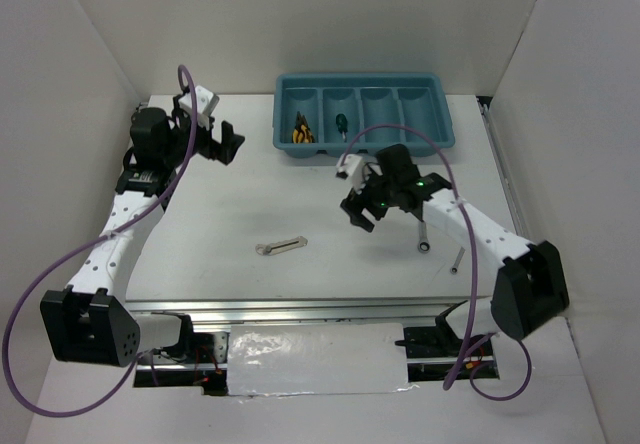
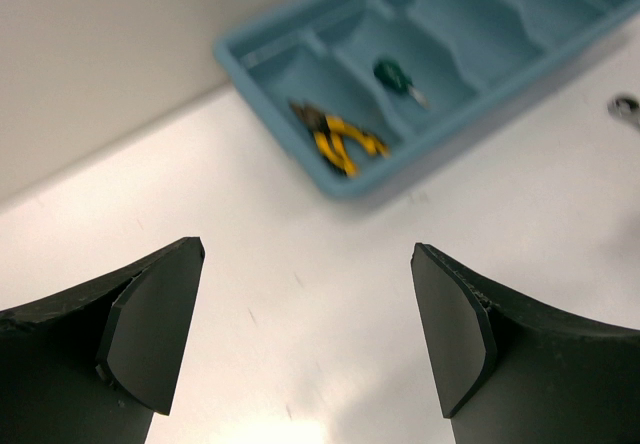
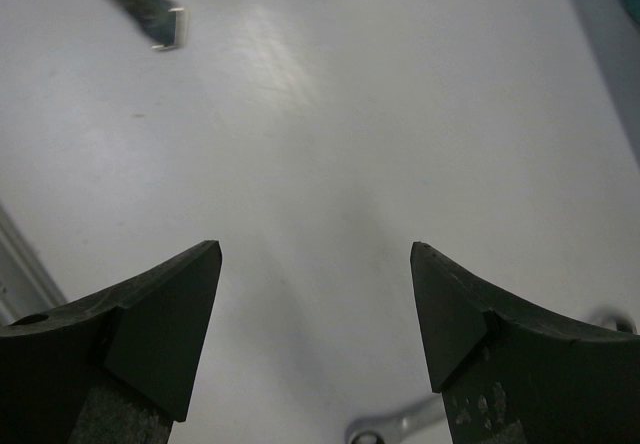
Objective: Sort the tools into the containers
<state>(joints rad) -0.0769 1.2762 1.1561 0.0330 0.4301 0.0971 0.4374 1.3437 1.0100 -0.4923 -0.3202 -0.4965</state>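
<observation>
Already sorted, one kind per compartment, in the teal tray (image 1: 365,147) at the worktop's far edge: yellow pliers (image 1: 301,132) leftmost, green screwdriver (image 1: 342,122) beside; still loose mid-worktop, a box cutter (image 1: 281,246), with left gripper (image 2: 308,299) and right gripper (image 3: 315,304) both spread wide, empty, probably freed for it.

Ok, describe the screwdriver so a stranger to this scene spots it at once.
Find the teal tray at the far edge of the table, four compartments side by side. In the second compartment from the left lies a stubby screwdriver, alone. Its dark green handle sets it apart from the yellow-handled pliers in the first compartment.
</observation>
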